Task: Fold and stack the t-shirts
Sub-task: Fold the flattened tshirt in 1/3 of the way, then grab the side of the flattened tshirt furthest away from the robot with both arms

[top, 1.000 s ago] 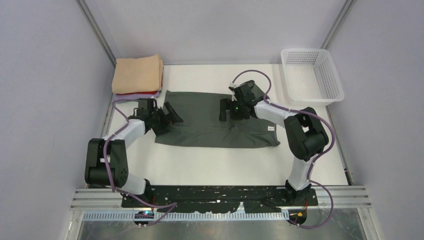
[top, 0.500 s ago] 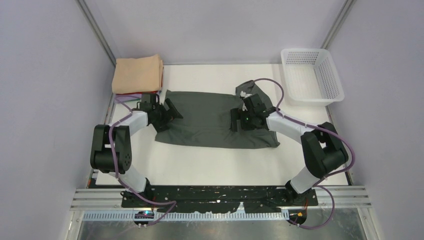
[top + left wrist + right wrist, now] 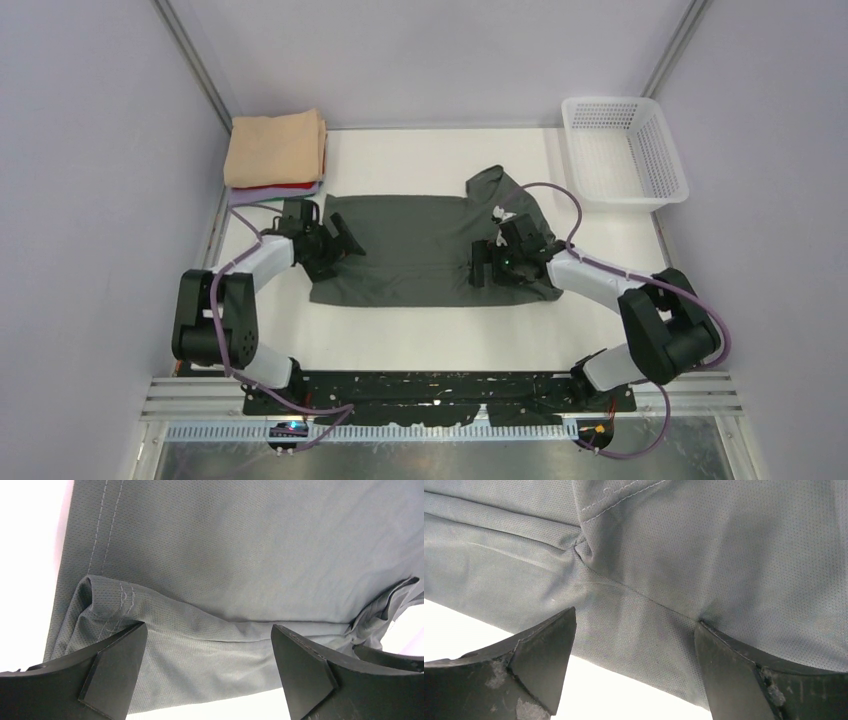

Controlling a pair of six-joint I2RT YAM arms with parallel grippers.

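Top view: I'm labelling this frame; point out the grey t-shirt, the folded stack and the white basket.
grey t-shirt (image 3: 410, 243): top view, middle of its body.
folded stack (image 3: 275, 148): top view, peach top shirt.
white basket (image 3: 632, 199): top view, near wall.

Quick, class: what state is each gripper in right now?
Left gripper: open, holding nothing, over the grey t-shirt.
Right gripper: open, holding nothing, over the same shirt.

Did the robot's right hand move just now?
Yes. The right hand slid toward the arm bases, farther from the white basket, over the grey t-shirt.
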